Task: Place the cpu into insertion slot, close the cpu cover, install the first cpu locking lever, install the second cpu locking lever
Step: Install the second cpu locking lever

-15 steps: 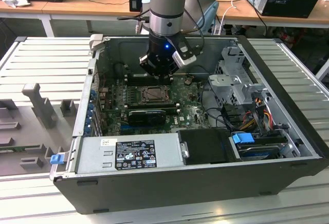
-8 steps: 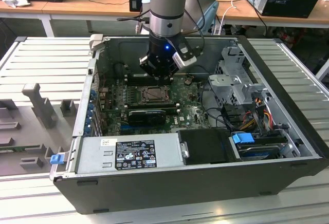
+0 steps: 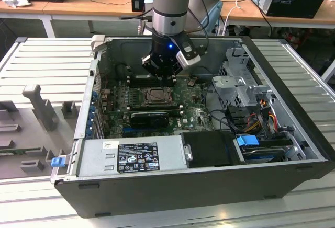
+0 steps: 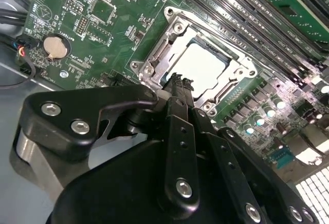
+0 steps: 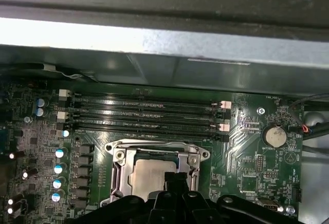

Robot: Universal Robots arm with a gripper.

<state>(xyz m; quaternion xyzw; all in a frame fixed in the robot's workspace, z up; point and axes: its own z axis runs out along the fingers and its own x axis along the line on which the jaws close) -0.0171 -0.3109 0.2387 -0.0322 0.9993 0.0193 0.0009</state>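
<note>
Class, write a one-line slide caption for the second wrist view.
End effector poised at the edge of the cpu cover, closed over the cpu on the green motherboard.

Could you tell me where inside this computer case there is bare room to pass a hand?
Little room: the black gripper hangs over the pale square cpu in its silvery cover, long memory slots alongside. The barest stretch is the plain grey case metal beside the board, past the round coin battery.

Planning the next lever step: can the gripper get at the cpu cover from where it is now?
Probably yes. The gripper sits right at the edge of the cpu cover, which lies closed over the cpu, and nothing stands between them.
</note>
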